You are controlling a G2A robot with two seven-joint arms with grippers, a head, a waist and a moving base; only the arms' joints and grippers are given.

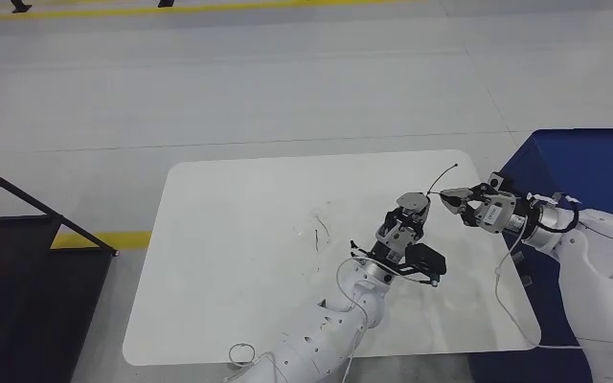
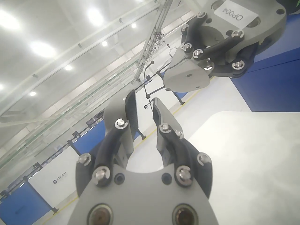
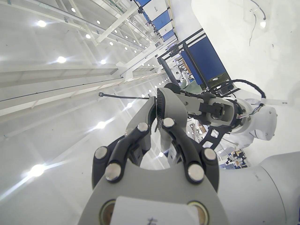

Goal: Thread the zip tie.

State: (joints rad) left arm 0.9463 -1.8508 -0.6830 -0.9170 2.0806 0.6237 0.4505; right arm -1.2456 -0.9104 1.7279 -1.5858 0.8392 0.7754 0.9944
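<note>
Right hand (image 3: pixel 156 104) clamps thin black plastic zip tie (image 3: pixel 124 97); left hand (image 2: pixel 143 101) apart, just beside; its free length probably flexes, risking misthreading.

My black zip tie (image 3: pixel 121 97), my left tool (image 2: pixel 143 99) and right tool (image 3: pixel 156 104) grey with black links, white bench (image 1: pixel 230 268), blue panel (image 1: pixel 565 163).

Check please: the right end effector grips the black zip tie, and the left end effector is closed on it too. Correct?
No. The left end effector is open and holds nothing, as the left wrist view shows. The right end effector does grip the black zip tie.
</note>
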